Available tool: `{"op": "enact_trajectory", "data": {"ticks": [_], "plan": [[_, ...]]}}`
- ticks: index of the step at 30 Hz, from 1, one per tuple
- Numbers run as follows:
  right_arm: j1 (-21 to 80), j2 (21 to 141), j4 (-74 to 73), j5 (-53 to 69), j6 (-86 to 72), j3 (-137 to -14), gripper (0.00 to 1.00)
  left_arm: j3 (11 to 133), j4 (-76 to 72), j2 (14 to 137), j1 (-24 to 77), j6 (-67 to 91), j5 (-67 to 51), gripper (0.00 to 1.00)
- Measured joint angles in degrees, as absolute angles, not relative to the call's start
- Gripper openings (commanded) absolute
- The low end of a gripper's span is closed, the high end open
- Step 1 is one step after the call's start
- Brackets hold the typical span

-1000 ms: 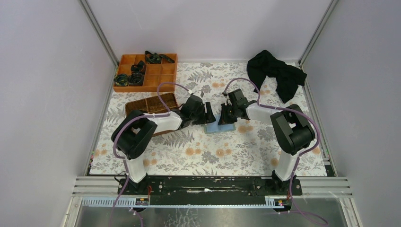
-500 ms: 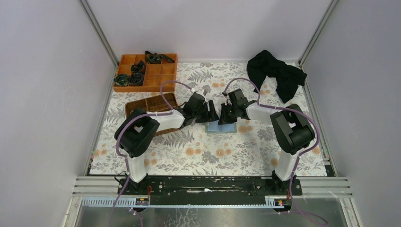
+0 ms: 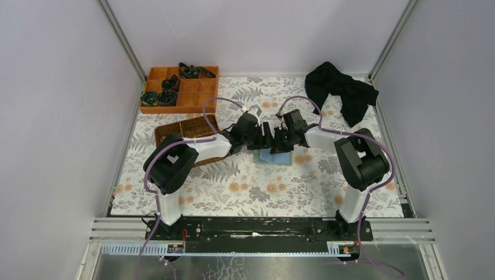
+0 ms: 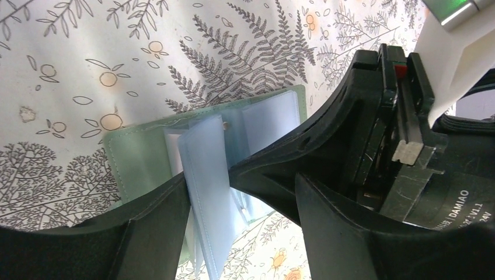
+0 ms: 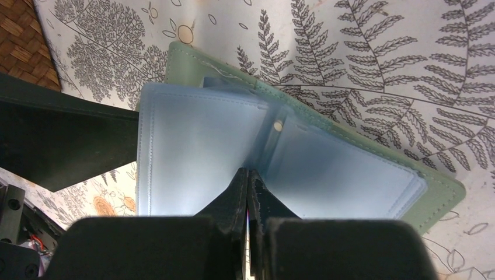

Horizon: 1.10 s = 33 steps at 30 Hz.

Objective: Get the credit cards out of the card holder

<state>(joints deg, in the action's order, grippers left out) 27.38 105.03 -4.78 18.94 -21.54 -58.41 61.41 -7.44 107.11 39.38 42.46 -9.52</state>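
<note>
The card holder (image 3: 274, 156) lies open on the fern-print mat, grey-green outside (image 4: 137, 157) with light blue sleeves (image 5: 198, 146) inside. One blue sleeve stands up between my left gripper's fingers (image 4: 146, 233). My left gripper (image 4: 239, 192) is open, straddling that sleeve and the tip of the right gripper. My right gripper (image 5: 248, 173) is shut, its tip pressed on the sleeves near the fold, with nothing seen between its jaws. A whitish strip (image 4: 173, 153) in the sleeves may be a card edge. No credit cards show clearly.
An orange divided tray (image 3: 181, 88) with dark items stands at the back left. A brown wicker basket (image 3: 185, 129) sits partly under the left arm. A black cloth (image 3: 341, 90) lies at the back right. The two grippers (image 3: 270, 140) nearly touch over the holder.
My left gripper has moved right, closing in on the card holder and the right gripper. The right gripper has stayed shut on the holder's inside.
</note>
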Motion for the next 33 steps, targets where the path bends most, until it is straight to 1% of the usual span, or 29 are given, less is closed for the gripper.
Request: {"op": "enact_trajectory", "data": {"ticks": [13,25,33], "plan": [[27.38,99.53,-8.08,15.88,-21.45,-56.60,0.00,62.04,-7.73,105.75,40.32,43.64,-12.10,0.71],[27.35,98.94,-6.98,16.47,-22.15,-55.70,0.00,62.02,-7.86,104.95,40.47,43.99,-13.26,0.71],[25.65,90.08,-8.93,13.61,-22.74,-52.51,0.00,62.81,-11.53,104.92,41.01,45.52,-16.95,0.71]]}}
